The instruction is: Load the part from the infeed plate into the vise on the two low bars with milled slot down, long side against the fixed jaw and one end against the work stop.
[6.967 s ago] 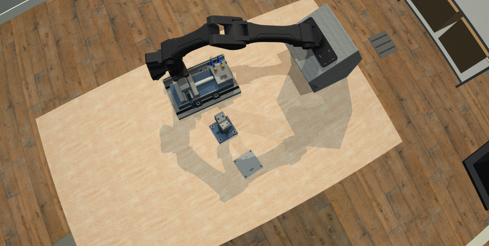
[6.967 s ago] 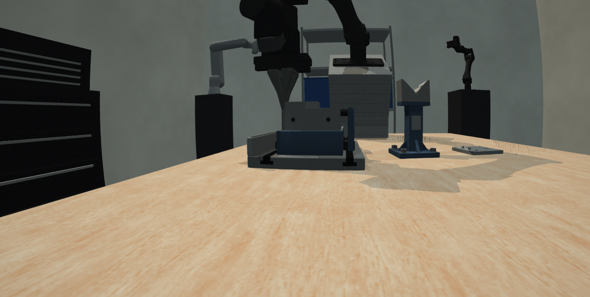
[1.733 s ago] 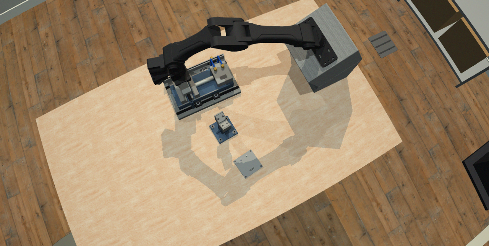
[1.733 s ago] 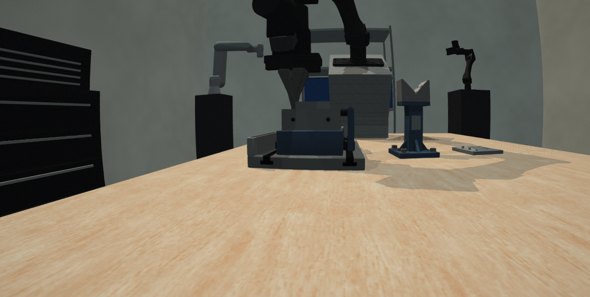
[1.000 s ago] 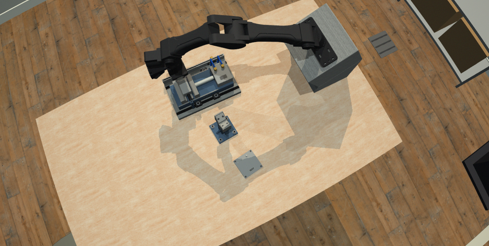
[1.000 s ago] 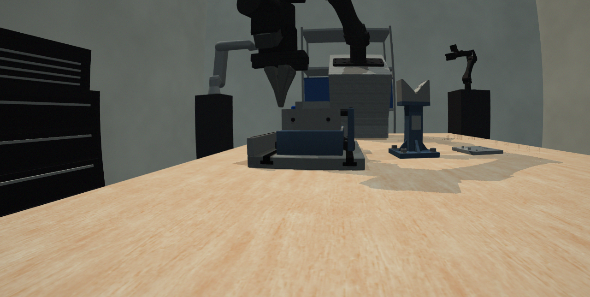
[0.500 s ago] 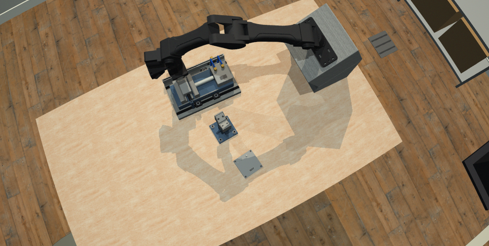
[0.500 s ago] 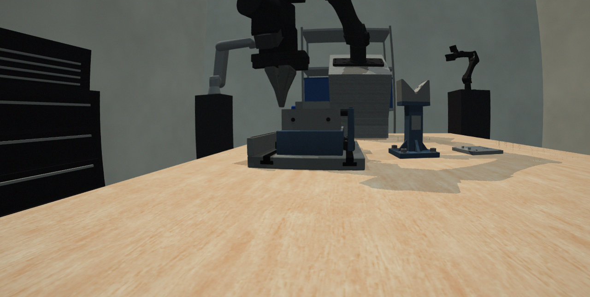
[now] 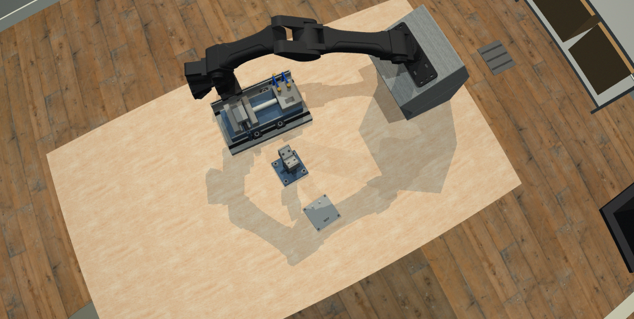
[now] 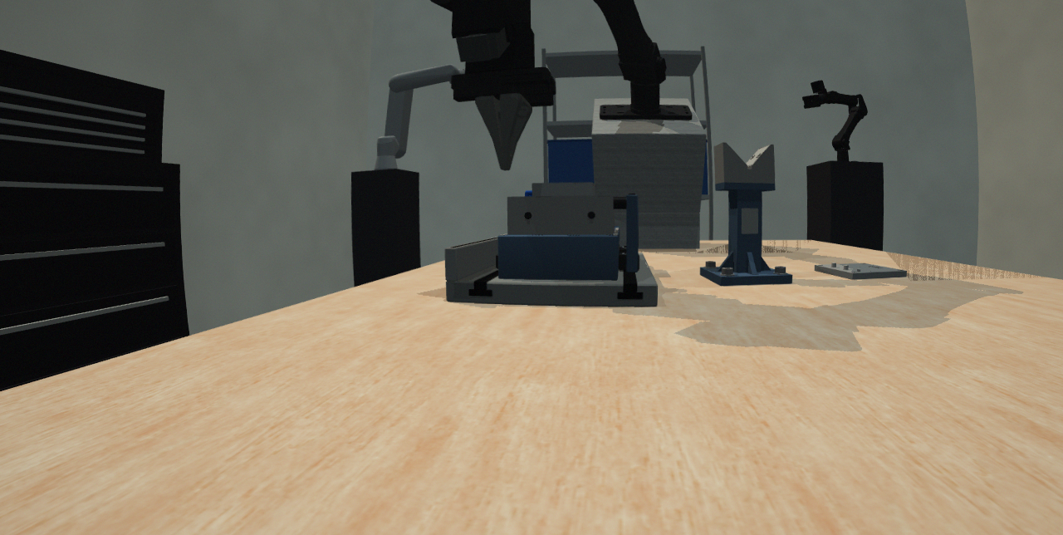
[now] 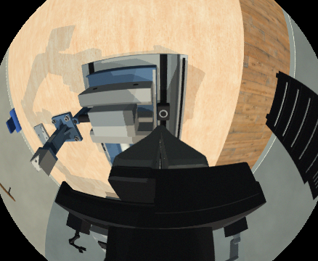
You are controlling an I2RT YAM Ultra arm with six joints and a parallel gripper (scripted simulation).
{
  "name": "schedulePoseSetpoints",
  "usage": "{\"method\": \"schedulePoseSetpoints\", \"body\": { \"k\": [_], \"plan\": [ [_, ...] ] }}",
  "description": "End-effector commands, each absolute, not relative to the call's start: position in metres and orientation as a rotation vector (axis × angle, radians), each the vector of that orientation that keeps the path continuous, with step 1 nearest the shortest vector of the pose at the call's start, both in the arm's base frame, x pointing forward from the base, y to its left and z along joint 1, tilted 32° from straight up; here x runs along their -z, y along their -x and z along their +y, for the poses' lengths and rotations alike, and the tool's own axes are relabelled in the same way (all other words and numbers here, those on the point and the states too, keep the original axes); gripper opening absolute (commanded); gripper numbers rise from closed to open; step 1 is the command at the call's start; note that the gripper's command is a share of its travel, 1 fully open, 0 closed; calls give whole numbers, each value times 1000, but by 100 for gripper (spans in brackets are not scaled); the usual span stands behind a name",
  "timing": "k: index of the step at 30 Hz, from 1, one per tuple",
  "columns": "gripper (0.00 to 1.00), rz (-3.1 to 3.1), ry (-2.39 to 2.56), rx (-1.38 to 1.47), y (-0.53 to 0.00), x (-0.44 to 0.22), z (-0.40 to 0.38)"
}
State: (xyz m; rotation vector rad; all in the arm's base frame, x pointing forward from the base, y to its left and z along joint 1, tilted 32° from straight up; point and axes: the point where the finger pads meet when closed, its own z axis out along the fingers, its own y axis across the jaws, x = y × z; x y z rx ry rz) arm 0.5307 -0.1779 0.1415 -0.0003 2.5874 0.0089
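Observation:
The infeed plate (image 9: 321, 213) (image 10: 861, 271) lies bare. The vise (image 9: 261, 111) (image 10: 553, 264) (image 11: 130, 97) stands open. A grey slab (image 11: 115, 97) (image 9: 231, 114), which looks like the part, lies between the jaws beside the blue fixed jaw (image 11: 123, 78) (image 10: 557, 255). The grey moving jaw (image 11: 112, 124) (image 10: 553, 215) stands apart from it on the cylinder's rod (image 9: 266, 106). I cannot see which way the slot faces. My gripper (image 10: 505, 162) (image 11: 161, 129) is shut and empty. It hangs above the vise's far side, clear of the slab.
The V-block (image 9: 290, 161) (image 10: 744, 167) (image 11: 50, 147) stands empty on its blue post between the vise and the infeed plate. The arm's grey pedestal (image 9: 421, 68) (image 10: 650, 174) is at the table's back. A black cabinet (image 10: 81, 219) stands to the left.

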Motion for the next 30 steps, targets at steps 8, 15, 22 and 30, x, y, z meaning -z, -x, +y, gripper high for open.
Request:
{"method": "schedulePoseSetpoints", "body": {
  "k": [8, 15, 22, 30],
  "plan": [
    [0, 2544, -1, 12, -515, -188, -184],
    [0, 2544, -1, 12, -509, -197, -184],
    [0, 2544, -3, 12, -507, -199, -184],
    [0, 2545, -4, 13, -507, -199, -184]
  ]
}}
